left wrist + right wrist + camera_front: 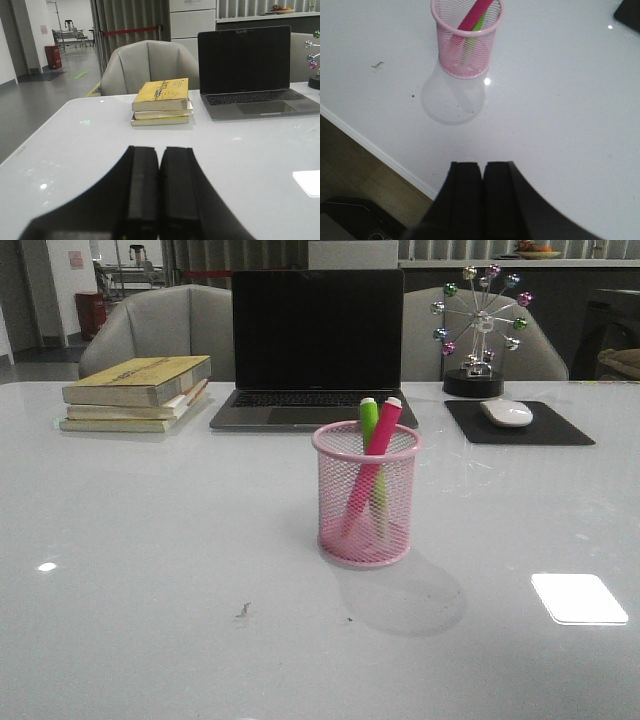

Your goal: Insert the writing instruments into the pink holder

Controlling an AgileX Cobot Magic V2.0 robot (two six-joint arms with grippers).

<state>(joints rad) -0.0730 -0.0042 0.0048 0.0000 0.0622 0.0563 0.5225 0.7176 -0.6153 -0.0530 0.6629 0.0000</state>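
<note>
Both markers sit in the pink holder (366, 495).
Both arms' jaws are closed and empty; I'd keep them clear of it.

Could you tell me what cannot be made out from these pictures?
- Lower ends of the green marker and magenta marker: blurred by the pink holder mesh in front and right wrist views.
- Marker tops: cut off by the right wrist view's edge.
- Left gripper and right gripper: absent from the front view.
- Book cover text: too small.
- Laptop screen: dark.
</note>
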